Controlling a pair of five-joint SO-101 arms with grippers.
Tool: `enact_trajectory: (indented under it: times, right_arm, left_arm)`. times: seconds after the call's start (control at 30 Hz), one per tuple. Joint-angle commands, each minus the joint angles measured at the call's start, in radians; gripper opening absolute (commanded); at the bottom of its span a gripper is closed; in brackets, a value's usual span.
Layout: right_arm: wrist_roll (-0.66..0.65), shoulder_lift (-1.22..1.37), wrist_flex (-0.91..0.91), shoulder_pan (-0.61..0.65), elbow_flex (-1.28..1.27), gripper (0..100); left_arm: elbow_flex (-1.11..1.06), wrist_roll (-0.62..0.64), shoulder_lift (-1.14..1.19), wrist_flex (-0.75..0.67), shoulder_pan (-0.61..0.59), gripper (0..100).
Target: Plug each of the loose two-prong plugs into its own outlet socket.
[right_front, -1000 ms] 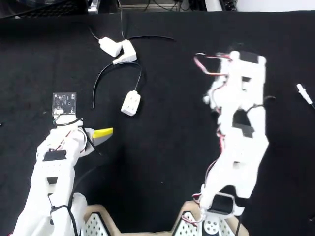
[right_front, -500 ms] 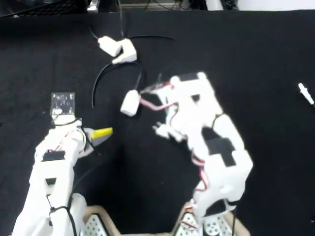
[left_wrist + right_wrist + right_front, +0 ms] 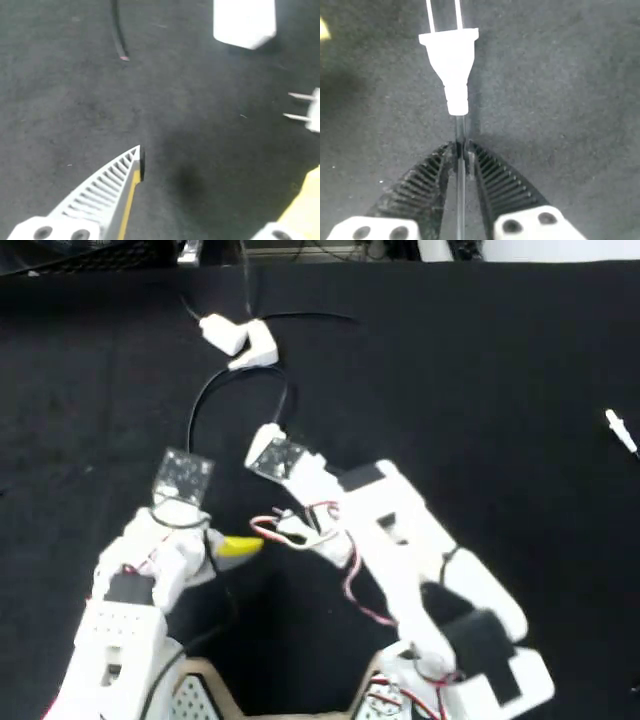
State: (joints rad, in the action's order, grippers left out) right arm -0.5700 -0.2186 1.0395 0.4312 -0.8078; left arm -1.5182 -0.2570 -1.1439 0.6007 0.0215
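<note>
The right gripper [image 3: 460, 148] has its jaws closed to a hair's gap on the thin cord [image 3: 461, 127] just behind a white two-prong plug [image 3: 450, 60], not on the plug's body. The plug therefore lies ahead of the jaws on the black worktop [image 3: 520, 390] with its prongs pointing away from the wrist. That hold looks weak for insertion: a plug led by its cord can swivel or buckle back when the prongs meet resistance. The sounder course is probably to drag it flat along the worktop until the prongs line up with the slots, and to press only once the body can be gripped or backed. The white socket block [image 3: 245, 21] lies a little toward 10 o'clock from the worktop's middle, mostly beneath the right arm's wrist in the high view. From the left wrist it shows near the plug's prongs but apart from them, and its slotted face cannot be made out. The left gripper [image 3: 227, 165] hangs low beside them, toward 8 o'clock, jaws spread wide and holding nothing. It seems best used to pin the block so it does not skate away under the push. Two white pieces [image 3: 240, 340] lie touching at 11 o'clock, and a small white piece [image 3: 620, 430], maybe another plug, lies at the 3 o'clock edge.
</note>
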Motion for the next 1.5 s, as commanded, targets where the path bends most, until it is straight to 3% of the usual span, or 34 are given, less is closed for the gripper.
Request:
enact_trajectory:
  times: [0.0,0.17,0.37,0.47,0.77,0.93,1.07,1.2,1.33,1.47]
  right_arm:
    - [0.040,-0.105,-0.008,0.029,-0.033,1.2]
    - [0.044,-0.176,0.040,0.091,-0.068,1.2]
    - [0.084,-0.248,0.040,0.147,-0.107,1.2]
    - [0.095,-0.257,0.038,0.157,-0.113,1.2]
    - [0.084,-0.259,0.000,0.115,-0.137,2.3]
    - [0.094,-0.255,-0.109,-0.032,-0.165,13.8]
    - [0.094,-0.255,-0.239,-0.049,-0.243,16.6]
    - [0.095,-0.255,-0.273,-0.048,-0.257,16.6]
    - [0.130,-0.255,-0.288,-0.041,-0.259,16.6]
    - [0.187,-0.255,-0.304,-0.040,-0.260,16.6]
  left_arm:
    - [-0.018,-0.041,-0.100,0.055,0.082,47]
    - [-0.039,-0.049,-0.158,0.064,0.102,47]
    - [0.056,0.379,-0.126,0.052,0.018,47]
    - [0.085,0.477,-0.072,0.041,-0.010,47]
    - [0.099,0.565,0.072,-0.091,-0.007,47]
    - [0.097,0.582,0.074,-0.095,-0.004,47]
    - [0.074,0.575,0.074,-0.101,0.008,47]
    - [0.047,0.575,0.074,-0.092,0.116,47]
    - [0.087,0.548,0.083,-0.058,0.120,47]
    - [0.199,0.675,0.101,0.041,0.128,47]
